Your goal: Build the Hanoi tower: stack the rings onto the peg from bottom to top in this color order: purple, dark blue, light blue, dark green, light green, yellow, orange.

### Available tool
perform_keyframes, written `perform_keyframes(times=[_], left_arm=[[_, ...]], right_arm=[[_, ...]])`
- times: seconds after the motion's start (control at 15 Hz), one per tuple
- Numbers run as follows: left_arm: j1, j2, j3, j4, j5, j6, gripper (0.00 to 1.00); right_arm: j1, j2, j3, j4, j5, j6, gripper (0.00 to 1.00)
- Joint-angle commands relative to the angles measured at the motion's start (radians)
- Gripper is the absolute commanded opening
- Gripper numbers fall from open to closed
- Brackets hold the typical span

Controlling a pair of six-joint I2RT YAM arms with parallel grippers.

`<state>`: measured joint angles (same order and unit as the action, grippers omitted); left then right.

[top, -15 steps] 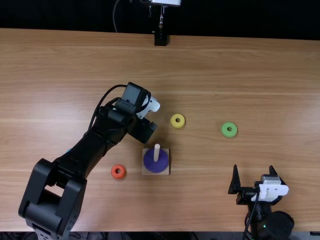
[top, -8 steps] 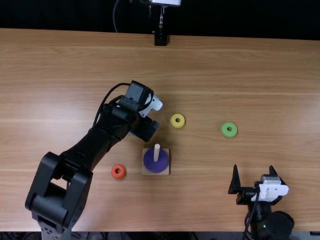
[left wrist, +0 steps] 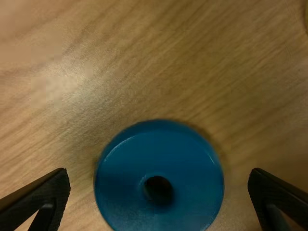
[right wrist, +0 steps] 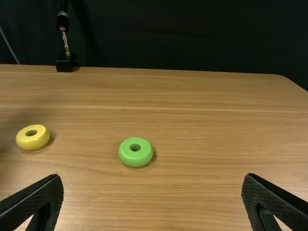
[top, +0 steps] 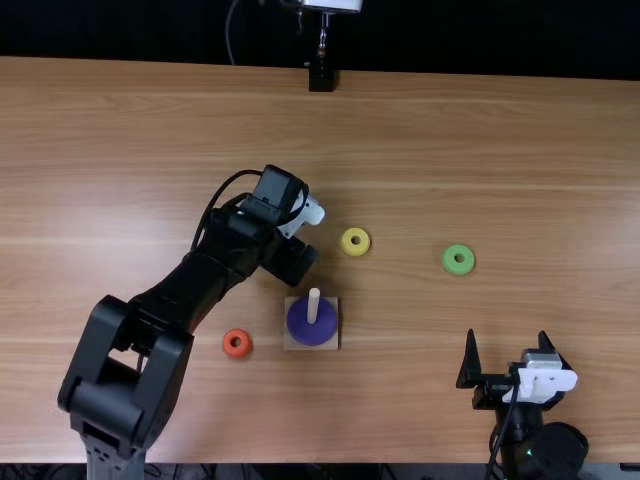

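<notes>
The left gripper [top: 290, 262] is over the table behind and slightly left of the peg base [top: 292, 343]. In the left wrist view, a blue ring [left wrist: 125, 197] lies flat between the spread fingers of the left gripper [left wrist: 159, 174], touching neither. The purple ring [top: 304, 326] sits around the upright peg [top: 314, 305]. Nothing is between the fingers of the right gripper [top: 507, 340], open at the near right; the right wrist view shows the right gripper [right wrist: 153, 177] the same way. Loose rings are yellow [top: 345, 242], green [top: 448, 260] and orange [top: 228, 344].
The left arm [top: 190, 290] stretches diagonally over the table's left part, beside the orange ring. At the far edge a black stand [top: 321, 78] is mounted. The yellow ring [right wrist: 23, 139] and green ring [right wrist: 126, 156] rest well beyond the right fingers.
The left arm has shifted a little to the right, its elbow moving most and its gripper only slightly. The right arm and the rings in the open have stayed put.
</notes>
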<state>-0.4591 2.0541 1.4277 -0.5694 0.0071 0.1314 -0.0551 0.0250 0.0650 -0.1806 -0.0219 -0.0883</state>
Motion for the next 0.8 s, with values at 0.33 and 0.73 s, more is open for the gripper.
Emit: perform_keyframes(times=[0.33, 0.73], left_arm=[[-0.023, 0.029, 0.043, -0.003, 0.008, 0.012, 0.71], [-0.024, 0.018, 0.048, -0.001, -0.016, 0.012, 0.00]], right_arm=[[-0.006, -0.013, -0.030, -0.005, 0.009, -0.002, 1.00], [-0.006, -0.013, -0.030, -0.003, 0.009, -0.002, 1.00]])
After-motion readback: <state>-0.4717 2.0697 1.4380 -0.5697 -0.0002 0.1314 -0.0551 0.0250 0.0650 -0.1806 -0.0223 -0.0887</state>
